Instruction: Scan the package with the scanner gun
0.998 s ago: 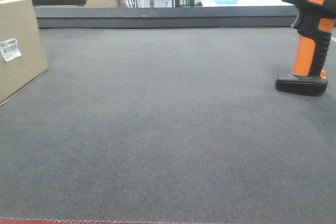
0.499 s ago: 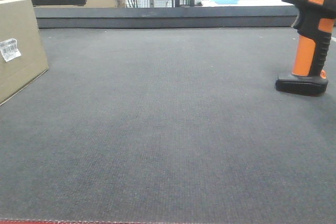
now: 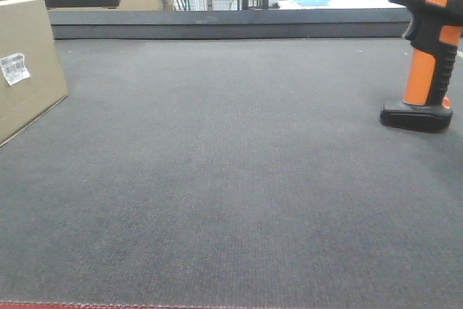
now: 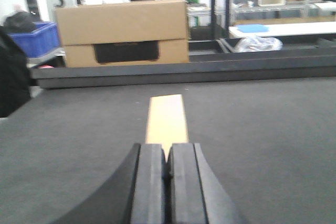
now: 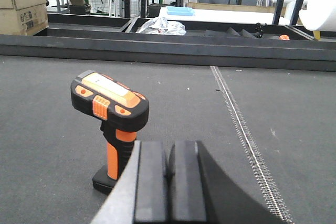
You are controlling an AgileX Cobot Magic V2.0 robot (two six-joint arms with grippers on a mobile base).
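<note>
The package [image 3: 29, 63], a tan cardboard box with a small white barcode label [image 3: 14, 68], stands at the left edge of the front view. A tan strip [image 4: 166, 119] lies straight ahead of my left gripper [image 4: 167, 153]; it looks like the package's narrow face. That gripper is shut with nothing between its fingers. The scanner gun [image 3: 427, 48] stands upright on its flat black foot at the far right, orange handle below a black head. In the right wrist view the scanner gun [image 5: 113, 114] is just ahead and to the left of my right gripper [image 5: 169, 153], which is shut and empty.
Everything rests on a dark grey mat [image 3: 231, 179] with a raised dark rail [image 3: 231, 23] along the back. Larger cartons with a dark panel [image 4: 122, 32] stand behind the rail. A zipper-like seam [image 5: 241, 129] runs across the mat to the right of the scanner.
</note>
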